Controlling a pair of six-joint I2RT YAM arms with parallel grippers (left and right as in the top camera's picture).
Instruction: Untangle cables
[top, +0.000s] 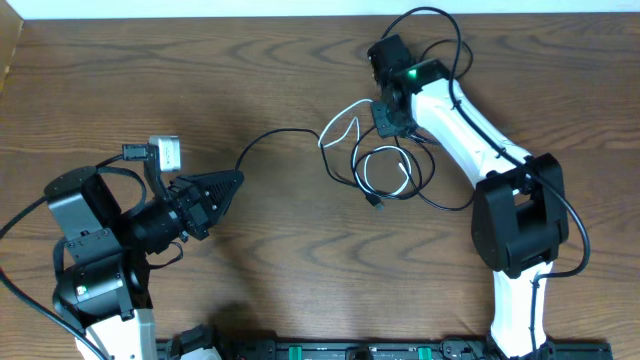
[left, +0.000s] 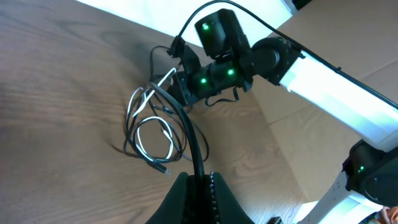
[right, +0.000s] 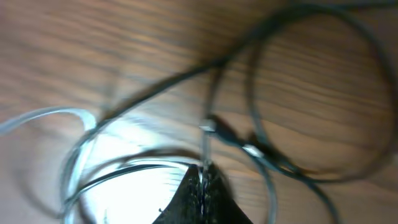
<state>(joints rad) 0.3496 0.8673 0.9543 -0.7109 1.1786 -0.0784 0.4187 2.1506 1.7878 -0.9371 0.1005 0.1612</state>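
- The desk (top: 250, 60) is smooth wood and gives the tangle (top: 390, 170) nothing to catch on. A pull from either side could drag the whole bundle along rather than open it.
- The right arm (top: 470, 130) leans over the tangle, and the left arm (top: 90, 230) sits well to the left of it. I see no risk of them colliding, but opposing pulls could cinch the loops tighter.
- The right pincer (top: 388, 118) hangs at the tangle's far edge. It is clenched, apparently on a strand of the white cable (top: 340, 125), though its own camera view is too blurred to be sure. It could easily snag a black loop along with the white strand.
- The left pincer (top: 232, 183) is clenched on the black cable (top: 275, 135), which runs from it rightward into the tangle. The grip is on a thin, slick cord and could slip under tension.
- The white and black loops cross each other several times inside the tangle, and those crossings are what stand in the way.
- A small plug (top: 378, 203) pokes out on the tangle's near side and could hook on a loop.
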